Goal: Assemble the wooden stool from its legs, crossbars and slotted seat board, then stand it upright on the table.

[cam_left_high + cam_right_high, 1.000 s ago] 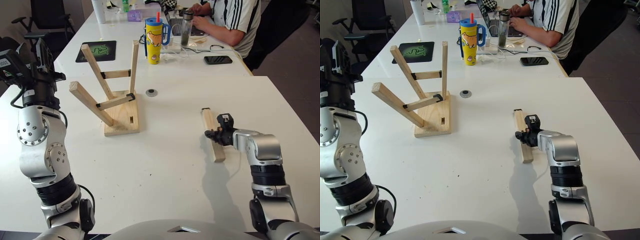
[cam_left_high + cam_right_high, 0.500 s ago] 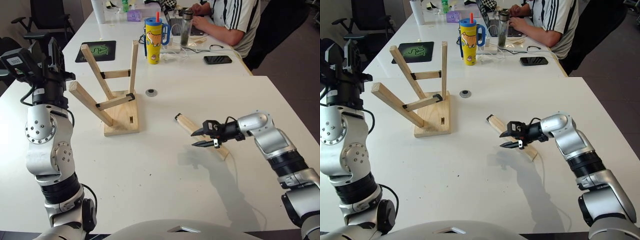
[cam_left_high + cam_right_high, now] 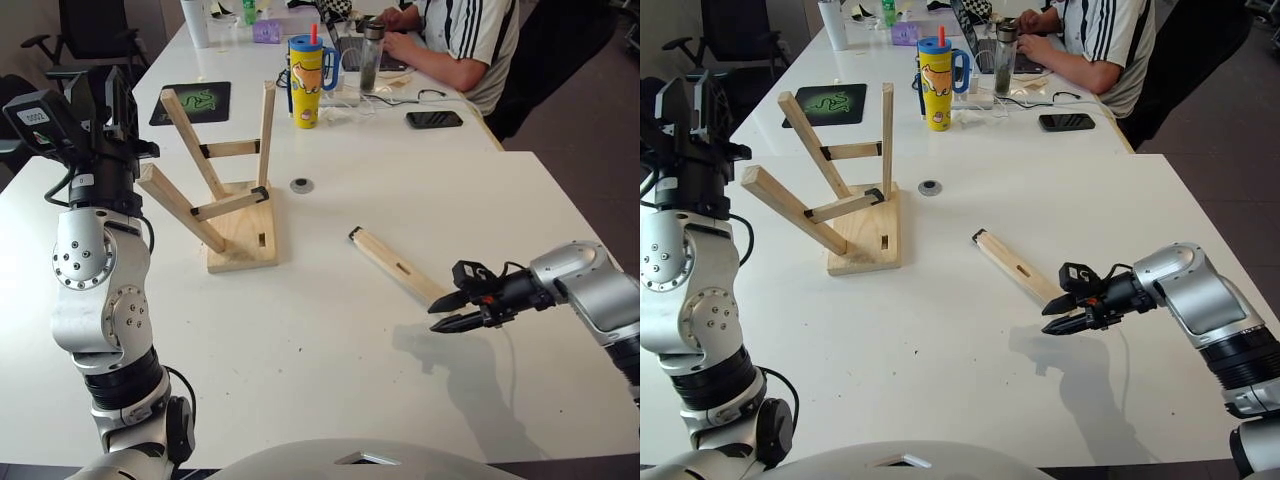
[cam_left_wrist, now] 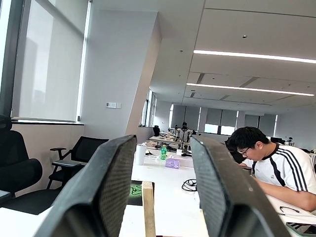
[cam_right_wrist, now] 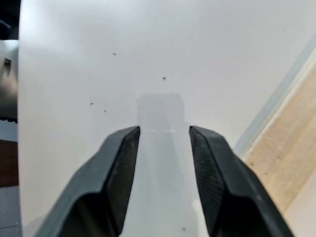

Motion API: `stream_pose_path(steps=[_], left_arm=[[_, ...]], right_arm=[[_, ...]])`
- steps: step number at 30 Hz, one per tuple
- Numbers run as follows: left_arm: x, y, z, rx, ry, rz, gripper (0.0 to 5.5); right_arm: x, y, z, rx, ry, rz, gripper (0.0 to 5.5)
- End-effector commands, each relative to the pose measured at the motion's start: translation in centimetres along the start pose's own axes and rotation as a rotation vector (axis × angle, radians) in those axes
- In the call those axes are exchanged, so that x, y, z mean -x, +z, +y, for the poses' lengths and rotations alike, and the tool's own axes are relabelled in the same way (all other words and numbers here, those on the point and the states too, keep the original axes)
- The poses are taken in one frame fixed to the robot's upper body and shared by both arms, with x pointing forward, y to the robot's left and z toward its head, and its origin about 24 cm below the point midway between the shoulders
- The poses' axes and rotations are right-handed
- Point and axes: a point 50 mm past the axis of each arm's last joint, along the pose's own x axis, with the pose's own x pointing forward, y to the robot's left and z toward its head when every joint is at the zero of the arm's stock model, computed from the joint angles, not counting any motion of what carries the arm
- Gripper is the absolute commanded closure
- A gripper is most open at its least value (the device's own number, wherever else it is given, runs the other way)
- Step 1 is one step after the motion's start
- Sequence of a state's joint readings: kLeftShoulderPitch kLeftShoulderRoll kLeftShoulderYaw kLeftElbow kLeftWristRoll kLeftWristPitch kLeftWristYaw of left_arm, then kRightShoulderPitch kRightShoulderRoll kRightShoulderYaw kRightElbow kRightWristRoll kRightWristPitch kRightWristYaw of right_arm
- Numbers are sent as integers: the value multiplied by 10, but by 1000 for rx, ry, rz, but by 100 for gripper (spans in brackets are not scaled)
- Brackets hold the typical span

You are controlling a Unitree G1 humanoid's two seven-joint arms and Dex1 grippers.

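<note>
Part-built stool [image 3: 235, 205] at 10 o'clock on table [image 3: 330, 400]: seat board [image 3: 245, 250] down, three legs [image 3: 190, 140] + crossbars [image 3: 232, 148] sticking up, tilted. Loose leg [image 3: 395, 265] lies flat, 3 o'clock of stool. R gripper [image 3: 433, 318] agape, empty, just beside its near end. L gripper [image 3: 108, 95] raised at 9 o'clock of stool.

The partly built pale wooden stool [image 3: 230, 205] stands upside down in the upper left of the frame. Its slotted seat board [image 3: 243, 246] rests on the white table [image 3: 300, 340], and three square legs [image 3: 194, 140] slant upward, two of them joined by a short crossbar and the third holding another with a free end. A loose pale wooden leg [image 3: 397, 266] lies flat and diagonal right of centre, well apart from the stool.
</note>
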State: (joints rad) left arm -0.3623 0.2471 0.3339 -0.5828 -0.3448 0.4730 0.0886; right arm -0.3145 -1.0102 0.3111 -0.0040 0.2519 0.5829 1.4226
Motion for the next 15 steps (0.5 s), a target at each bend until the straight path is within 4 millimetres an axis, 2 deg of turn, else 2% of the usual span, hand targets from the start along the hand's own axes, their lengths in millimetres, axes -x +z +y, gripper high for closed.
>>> stream_pose_path(steps=[1,3,5,8,11,15], left_arm=[[0,-1,-1,2,1,6,346],[0,-1,-1,4,-1,5,346],[-1,-1,-1,4,-2,5,346],[-1,-1,0,5,1,6,346],[-1,-1,-1,7,-2,8,346],[-1,-2,-1,6,-3,9,346]], right_arm=[[-26,-11,-2,-126,-69,39,363],[-34,-13,-11,-162,-169,46,363],[-34,-12,-29,-190,-333,43,363],[-20,-17,-64,-234,-649,87,363],[-2,-17,-90,-248,-882,105,363],[-10,11,-99,-180,-902,-40,363]])
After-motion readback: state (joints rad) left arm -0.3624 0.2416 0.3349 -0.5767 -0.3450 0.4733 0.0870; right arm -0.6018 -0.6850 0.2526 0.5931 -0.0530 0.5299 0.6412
